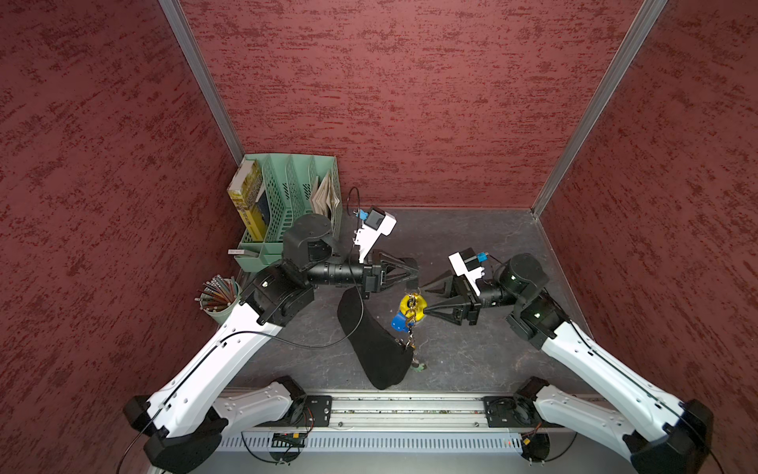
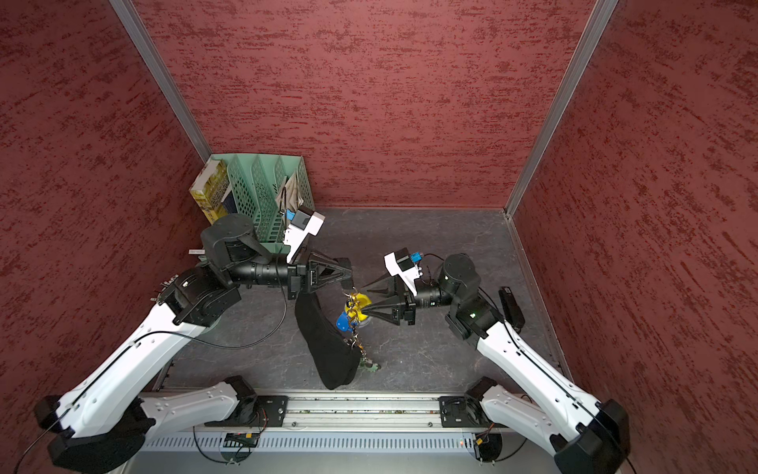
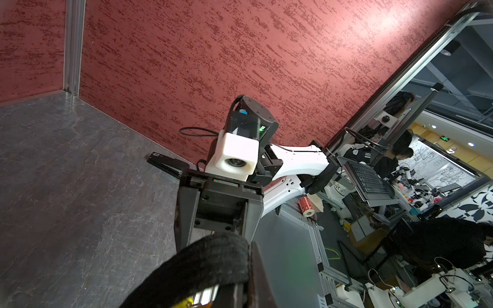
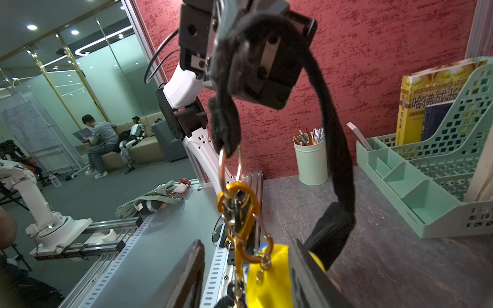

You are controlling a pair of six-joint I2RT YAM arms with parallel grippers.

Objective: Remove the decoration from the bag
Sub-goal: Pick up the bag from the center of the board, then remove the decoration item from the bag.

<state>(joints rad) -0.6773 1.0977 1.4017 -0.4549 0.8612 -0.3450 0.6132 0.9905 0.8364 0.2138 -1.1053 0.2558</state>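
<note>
Nearest the lens, the aluminium rail (image 1: 406,410) carrying both arm bases runs along the 6 o'clock edge of the table (image 1: 492,361). Just beyond it is the bag (image 1: 375,344), its lower end close to the 6 o'clock edge and its black body running from there toward the table centre. Whether that lower end bears on the surface cannot be told. At the centre, the left gripper (image 1: 413,282) reaches in from 9 o'clock, jaws fully closed on the strap (image 4: 336,149), which loops down from it in the right wrist view. A metal ring (image 4: 230,165) hangs from the strap's end, with an orange carabiner (image 4: 237,210) clipped through it. The decoration (image 1: 411,305), yellow and blue pieces on light chain, hangs below that clip, just at 3 o'clock of the bag. The right gripper (image 1: 426,301) comes in from 3 o'clock with jaws parted. The yellow piece sits between them, against one finger and clear of the other, so nothing is clamped. Farther out, a pencil cup (image 1: 221,303) stands at 9 o'clock. A green file organiser (image 1: 291,193) holding a yellow book (image 1: 246,193) occupies the 10 o'clock corner. The red textured rear wall (image 1: 410,102) closes the cell at 12 o'clock.
</note>
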